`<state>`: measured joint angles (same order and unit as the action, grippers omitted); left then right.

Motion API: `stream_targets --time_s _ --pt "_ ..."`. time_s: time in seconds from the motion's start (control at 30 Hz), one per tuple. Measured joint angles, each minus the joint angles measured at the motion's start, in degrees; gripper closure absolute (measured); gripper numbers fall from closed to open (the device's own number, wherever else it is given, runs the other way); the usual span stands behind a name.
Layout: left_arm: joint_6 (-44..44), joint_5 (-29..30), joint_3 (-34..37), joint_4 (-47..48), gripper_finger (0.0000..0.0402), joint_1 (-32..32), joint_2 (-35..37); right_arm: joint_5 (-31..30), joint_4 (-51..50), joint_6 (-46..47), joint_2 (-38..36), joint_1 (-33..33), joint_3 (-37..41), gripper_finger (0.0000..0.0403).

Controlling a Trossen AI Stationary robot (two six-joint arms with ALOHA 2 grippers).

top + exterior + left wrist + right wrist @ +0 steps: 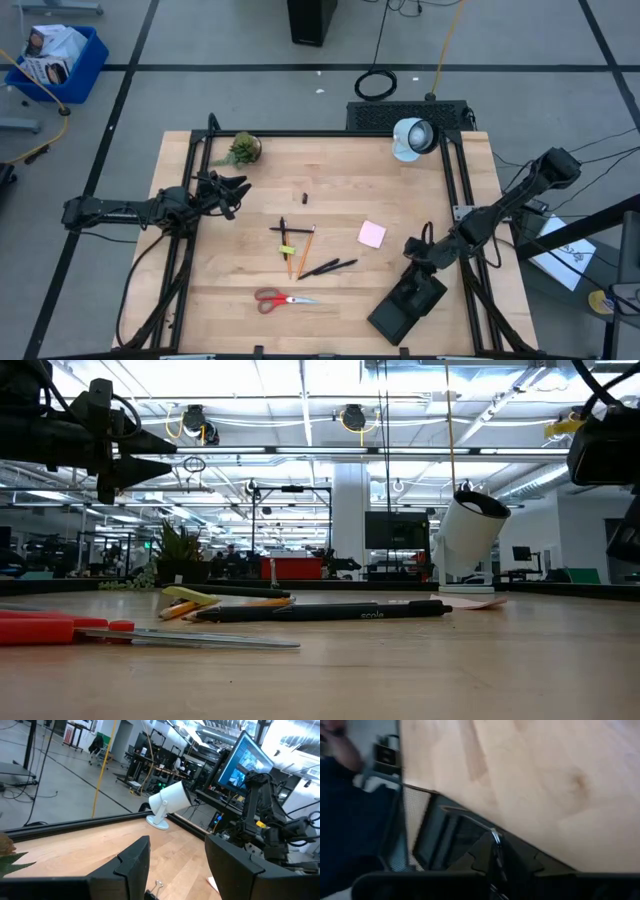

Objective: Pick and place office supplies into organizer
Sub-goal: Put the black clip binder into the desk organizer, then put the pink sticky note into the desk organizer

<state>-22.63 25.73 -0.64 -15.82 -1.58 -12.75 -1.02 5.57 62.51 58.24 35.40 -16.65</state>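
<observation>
The black mesh organizer (408, 305) lies slantwise at the near right of the table. My right gripper (415, 250) hangs over its far end and looks down into its compartments (435, 840), shut on a small clip. Red-handled scissors (285, 298), pencils (300, 250), black pens (328, 267), a pink sticky-note pad (372, 234) and a tiny black bit (303, 195) lie flat on the wood in the middle. At the left side my left gripper (238, 190) hangs level and open, with nothing between its fingers (135, 860). My right gripper pinches a thin silver wire loop (495, 839) of a small clip between its two fingertips. The fingers slant down from the table's right side. The clip's body is hidden behind them. It hangs above the organizer's mesh, clear of the table.
A round white lamp (412, 137) stands at the far right and a small green plant (243, 150) at the far left. Another small clip (156, 887) lies just in front of my left gripper. Black rails run along the table's left and right sides.
</observation>
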Motion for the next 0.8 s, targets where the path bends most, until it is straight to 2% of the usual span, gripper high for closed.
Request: stream_targets --time_s 0.13,0.4,0.7,0.8 --pt "0.0 0.3 0.0 0.5 0.0206 0.0 0.0 1.3 8.2 0.1 0.1 0.0 2.5 0.0344" --pt "-0.1 0.4 0.0 0.6 0.0206 0.0 0.0 2.8 10.7 -0.4 0.1 0.1 2.7 0.0315" --pt "-0.1 0.4 0.0 0.6 0.0206 0.0 0.0 0.9 23.4 -9.5 0.1 -1.4 2.7 0.0313" --pt "-0.1 0.4 0.0 0.6 0.0206 0.0 0.0 -1.2 30.2 -15.7 0.1 -2.5 2.7 0.0317"
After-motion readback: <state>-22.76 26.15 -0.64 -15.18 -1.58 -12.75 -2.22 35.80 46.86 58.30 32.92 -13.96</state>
